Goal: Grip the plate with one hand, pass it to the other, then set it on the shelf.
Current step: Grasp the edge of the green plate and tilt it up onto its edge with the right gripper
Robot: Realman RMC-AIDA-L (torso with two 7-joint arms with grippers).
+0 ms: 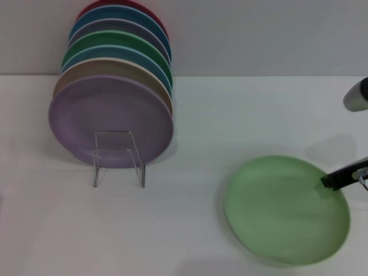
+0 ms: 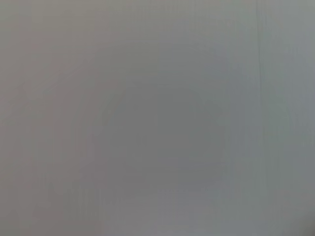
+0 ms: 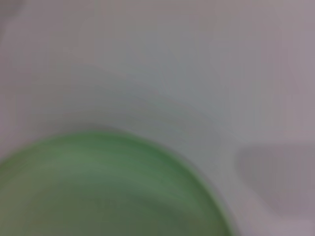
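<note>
Right now your light green plate (image 1: 286,208) sits at the lower right of the head view on the white table (image 1: 230,126), well apart from the wire shelf (image 1: 118,156) at the left, where a row of coloured plates (image 1: 112,86) already stands on edge. The right gripper (image 1: 336,179) reaches in from the right edge and meets the plate's right rim; it is still closing on that rim, though you cannot make out the fingertips clearly. The plate seems slightly tilted, with its right side up, but that is a guess from the shading. Your left gripper is nowhere in view.

Judge the plate as stiff, light and smooth, probably plastic or melamine, so it should not flex but may slide between the pads. Take it by the rim only, since the flat centre offers nothing to pinch. Held at one edge, its weight will lever downward, so grip deep over the lip and leave the opposite rim free for the receiving hand.
</note>
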